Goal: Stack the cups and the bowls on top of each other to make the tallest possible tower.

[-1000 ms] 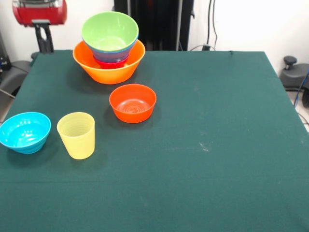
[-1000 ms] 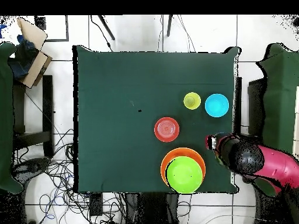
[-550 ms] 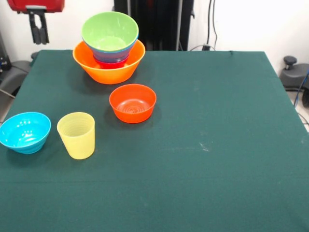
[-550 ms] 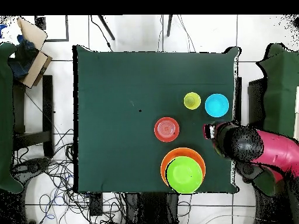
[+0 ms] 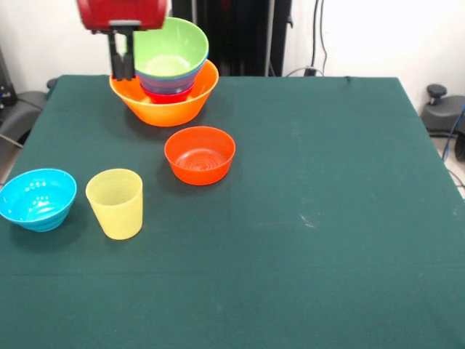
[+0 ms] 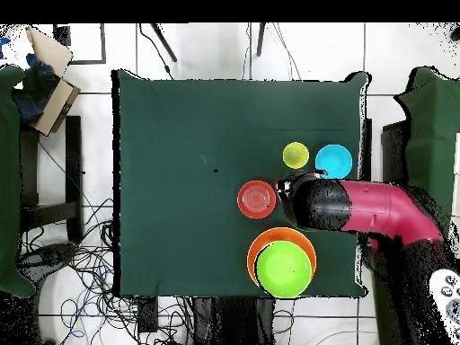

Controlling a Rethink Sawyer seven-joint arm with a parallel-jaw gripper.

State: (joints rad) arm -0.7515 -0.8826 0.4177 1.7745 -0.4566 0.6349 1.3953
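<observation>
The tower stands at the back, left of centre in the front view: a large light-orange bowl (image 5: 164,104) (image 6: 263,247) holding nested bowls, with a lime green bowl (image 5: 168,48) (image 6: 284,269) on top. A red-orange bowl (image 5: 200,155) (image 6: 256,199) sits alone in front of it. The pale-yellow cup (image 5: 115,203) (image 6: 296,155) stands upright beside a cyan bowl (image 5: 36,198) (image 6: 334,160). My gripper (image 5: 121,75) (image 6: 287,190) hangs high, overlapping the tower's left rim in the front view. From overhead it lies between the red-orange bowl, the cup and the tower. It holds nothing.
The green table cloth (image 5: 327,218) stretches wide on the right of the front view. In the overhead view my red arm (image 6: 386,208) reaches in over the table's right edge, just below the cyan bowl. Chairs and cables lie around the table.
My arm has swung further in over the table from just inside its edge, ending beside the tower and the red-orange bowl. No bowl or cup has moved.
</observation>
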